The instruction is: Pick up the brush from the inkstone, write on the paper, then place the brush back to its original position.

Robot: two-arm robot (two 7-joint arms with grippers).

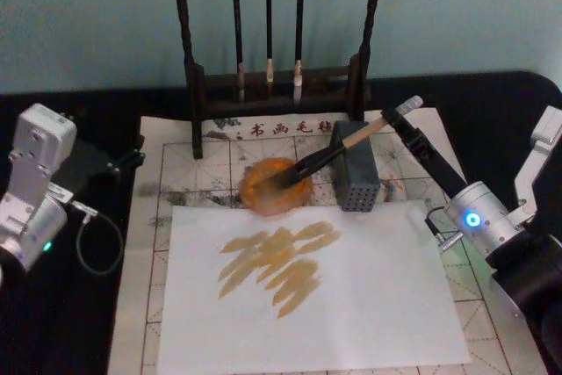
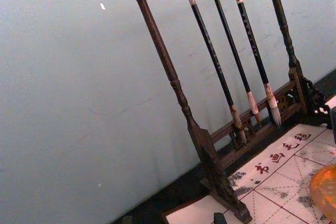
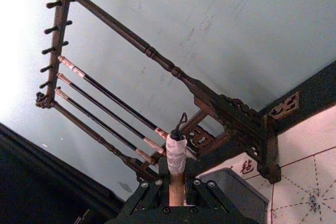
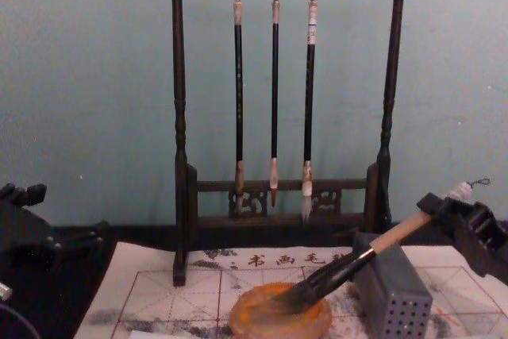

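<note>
The brush [image 1: 351, 140] slants down from upper right, its dark bristles resting in the round orange inkstone [image 1: 260, 201] and its wooden handle passing over a grey block. My right gripper [image 1: 397, 118] is shut on the handle just below the white wrapped end. From the chest, the brush [image 4: 389, 236] dips into the inkstone [image 4: 258, 325] with the right gripper [image 4: 439, 206] at its top end. The right wrist view looks along the handle [image 3: 176, 156] held between the fingers. The red-gridded paper [image 1: 180, 173] lies under a plain white sheet [image 1: 351, 305] with brownish strokes. My left arm [image 1: 35, 191] is parked at the left.
A dark wooden rack [image 1: 272, 85] with three thin black-handled brushes [image 4: 275, 93] stands at the back of the paper. The grey perforated block [image 1: 354, 177] sits just right of the inkstone. A cable [image 1: 97, 234] loops beside the left arm on the black table.
</note>
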